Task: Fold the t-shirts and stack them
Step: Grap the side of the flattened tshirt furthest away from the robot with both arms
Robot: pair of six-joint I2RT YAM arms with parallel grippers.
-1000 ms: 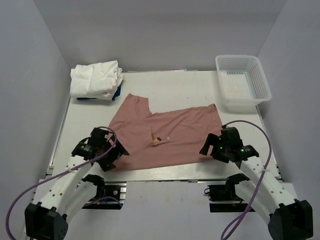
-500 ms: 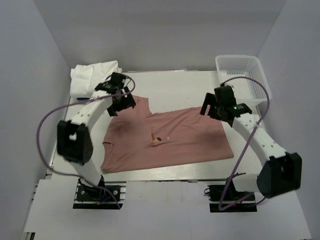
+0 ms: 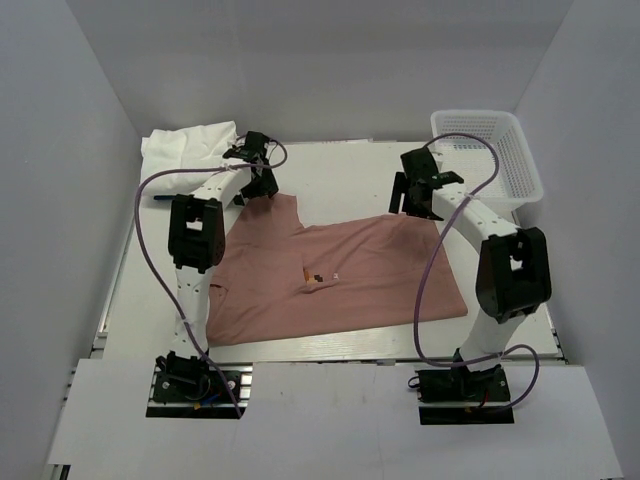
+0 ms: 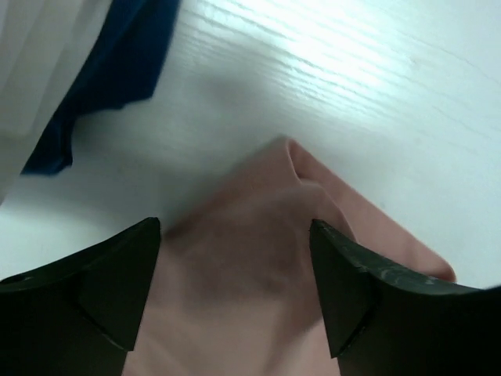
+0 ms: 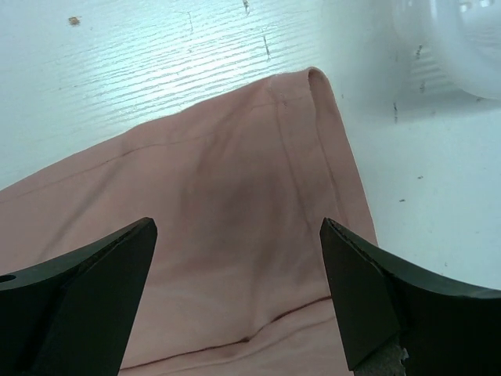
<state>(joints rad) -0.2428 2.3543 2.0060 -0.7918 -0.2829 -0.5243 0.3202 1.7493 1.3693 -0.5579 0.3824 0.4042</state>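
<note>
- Pink t-shirt (image 3: pixel 340 285) lies spread flat across the middle of the desk (image 3: pixel 340 165), with its near hem close to the desk's near edge and one sleeve pointing toward the far left.
- Its small orange-brown print (image 3: pixel 314 278) faces up near the middle of the cloth.
- The white t-shirts (image 3: pixel 188 150) sit in a stack at the far left corner of the desk, with a dark blue item (image 4: pixel 117 70) showing beneath them.
- My left gripper (image 3: pixel 264 190) hangs over the tip of that far left sleeve, just beside the white stack. Its jaws are released and stand wide apart, one finger on each side of the sleeve's corner, with nothing clamped between them.
- My right gripper (image 3: pixel 412 205) hangs over the far right corner of the shirt. Its jaws are spread as wide as they go and grasp nothing; in my wrist view the hemmed corner lies between the two fingers.
- I cannot tell whether either pair of fingertips touches the cloth.
- The white mesh basket (image 3: pixel 528 165) stands at the far right corner of the desk, near my right gripper and apart from the shirt.
</note>
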